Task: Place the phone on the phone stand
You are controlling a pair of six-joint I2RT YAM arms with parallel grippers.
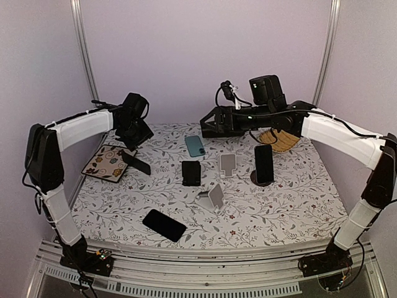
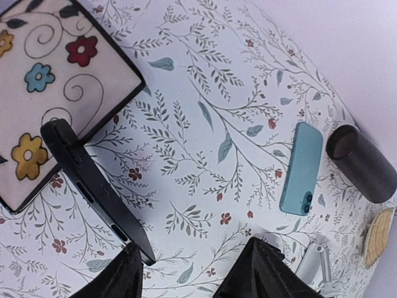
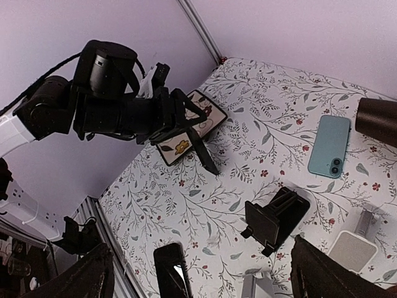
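A black phone (image 2: 93,186) lies tilted, its upper end resting on a square floral-patterned board (image 2: 43,81) at the table's left. My left gripper (image 2: 192,282) hovers over the black phone's lower end, which sits just beside the left finger (image 2: 118,279). The jaws stand apart with only tablecloth between them. From above, the left gripper (image 1: 138,138) hangs just behind that black phone (image 1: 136,162). A black phone stand (image 1: 191,172), a white one (image 1: 227,164) and a grey one (image 1: 213,197) stand mid-table. My right gripper (image 1: 208,126) is raised at the back, wide open and holding nothing.
A teal phone (image 1: 194,145) lies at the back centre. Another black phone (image 1: 164,225) lies near the front edge. A third black phone (image 1: 263,164) stands upright at right. A wicker coaster (image 1: 278,139) and a dark brown cylinder (image 2: 360,164) sit at the back right.
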